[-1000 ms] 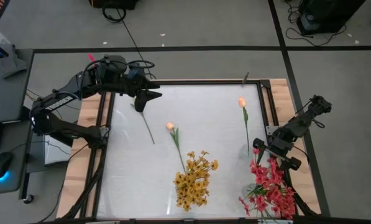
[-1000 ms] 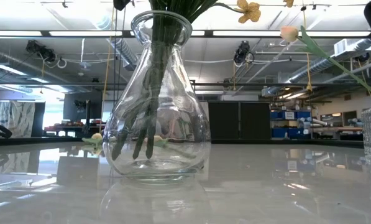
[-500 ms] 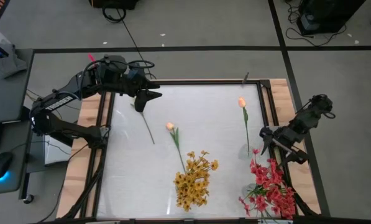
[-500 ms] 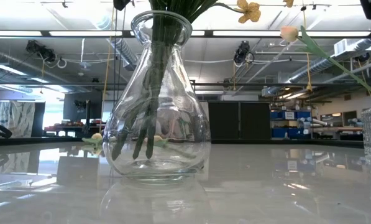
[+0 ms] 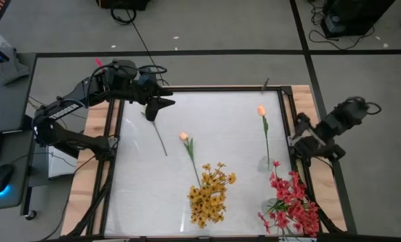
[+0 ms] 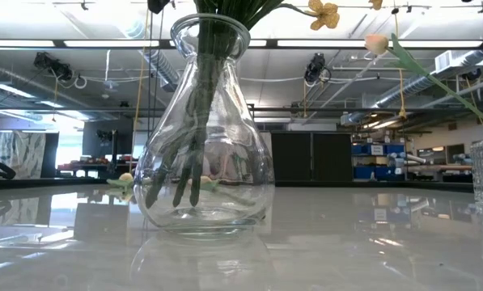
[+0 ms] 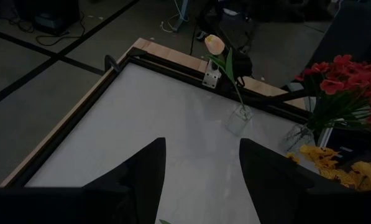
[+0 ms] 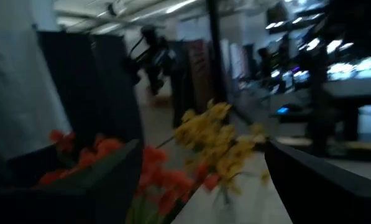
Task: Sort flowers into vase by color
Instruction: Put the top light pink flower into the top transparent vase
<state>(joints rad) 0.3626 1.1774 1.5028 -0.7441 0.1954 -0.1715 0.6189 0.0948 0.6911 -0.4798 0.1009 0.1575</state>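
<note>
Glass vase (image 6: 202, 137) holds green stems (image 6: 194, 121); both grippers spread, holding nothing.

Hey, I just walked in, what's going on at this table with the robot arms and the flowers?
Two arms are sorting artificial flowers into glass vases. The yellow flowers stand in the round vase, the red flowers in a vase at the table's near right corner, and one peach bud in a small vase. The left gripper hangs open over a loose stem lying on the table. The right gripper is open and empty at the right edge.
</note>
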